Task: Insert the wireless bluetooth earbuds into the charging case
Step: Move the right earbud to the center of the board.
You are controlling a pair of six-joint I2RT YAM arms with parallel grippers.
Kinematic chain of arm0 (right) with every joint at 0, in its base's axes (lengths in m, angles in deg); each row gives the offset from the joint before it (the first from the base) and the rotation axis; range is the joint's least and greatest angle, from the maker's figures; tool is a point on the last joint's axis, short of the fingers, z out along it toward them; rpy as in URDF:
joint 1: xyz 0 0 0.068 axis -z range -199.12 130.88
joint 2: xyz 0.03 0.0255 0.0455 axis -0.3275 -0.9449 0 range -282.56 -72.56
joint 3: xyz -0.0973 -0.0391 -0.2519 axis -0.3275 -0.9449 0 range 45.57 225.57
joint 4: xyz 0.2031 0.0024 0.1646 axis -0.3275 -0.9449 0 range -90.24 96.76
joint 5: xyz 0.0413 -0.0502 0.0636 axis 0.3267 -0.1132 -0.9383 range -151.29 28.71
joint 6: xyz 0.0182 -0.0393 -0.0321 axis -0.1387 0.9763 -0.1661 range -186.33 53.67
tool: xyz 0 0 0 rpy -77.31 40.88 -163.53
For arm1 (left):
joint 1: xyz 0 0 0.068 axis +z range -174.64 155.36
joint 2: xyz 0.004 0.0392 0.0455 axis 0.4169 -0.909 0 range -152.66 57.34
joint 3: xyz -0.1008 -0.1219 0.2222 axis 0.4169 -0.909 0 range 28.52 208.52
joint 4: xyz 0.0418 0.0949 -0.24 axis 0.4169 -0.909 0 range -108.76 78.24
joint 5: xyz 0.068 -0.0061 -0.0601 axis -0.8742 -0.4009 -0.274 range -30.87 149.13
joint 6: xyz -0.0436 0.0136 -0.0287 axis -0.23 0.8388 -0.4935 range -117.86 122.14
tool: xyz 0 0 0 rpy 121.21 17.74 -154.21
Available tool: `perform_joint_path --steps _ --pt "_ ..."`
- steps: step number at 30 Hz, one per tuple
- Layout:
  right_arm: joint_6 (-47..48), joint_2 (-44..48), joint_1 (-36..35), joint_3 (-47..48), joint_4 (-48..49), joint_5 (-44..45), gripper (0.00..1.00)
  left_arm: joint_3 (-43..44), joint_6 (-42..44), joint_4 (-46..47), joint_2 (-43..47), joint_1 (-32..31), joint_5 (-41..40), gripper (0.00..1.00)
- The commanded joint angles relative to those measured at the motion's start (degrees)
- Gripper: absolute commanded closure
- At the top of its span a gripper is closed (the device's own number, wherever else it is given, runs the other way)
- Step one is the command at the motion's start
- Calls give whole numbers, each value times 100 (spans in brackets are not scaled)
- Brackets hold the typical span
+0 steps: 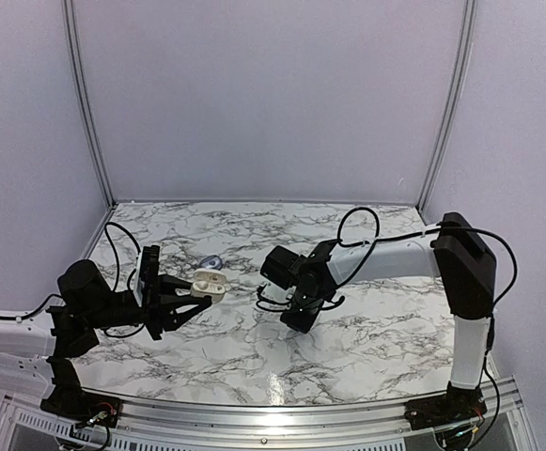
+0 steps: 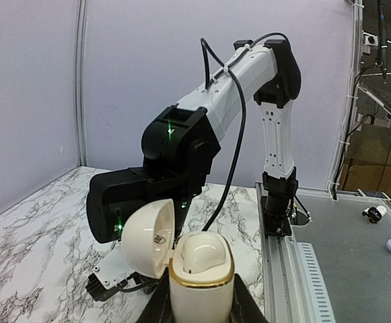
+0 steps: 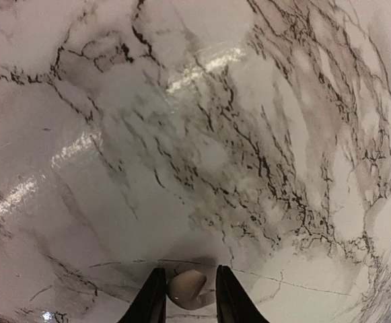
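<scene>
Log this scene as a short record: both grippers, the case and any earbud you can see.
left gripper: shut on the charging case, which sits between its fingers
lid: open, swung to one side
case interior: a rounded cream shape sits inside the gold rim; cannot tell if it is a bud
right gripper: low over the marble table, jaws either side of an earbud
right grip: unclear whether the jaws are clamped on it
arms: apart, with the right gripper off to the side of the case
</scene>
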Motion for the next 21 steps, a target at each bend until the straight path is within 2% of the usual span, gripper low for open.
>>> perform_joint_path --steps 1,4,9,17,21 --pt "-47 -163 -21 88 -399 92 76 -42 -19 284 29 40 75 100" --pt "-81 -182 -15 67 -437 110 81 -51 -18 287 21 39 76 100" --pt "-194 -74 -7 -28 -530 -14 84 -35 -13 289 27 60 87 100" --pt "-440 402 -81 -482 -607 -1469 86 -42 -50 302 20 66 88 100" --pt "-708 563 -293 -539 -765 -1731 85 -35 -55 340 -29 64 102 100"
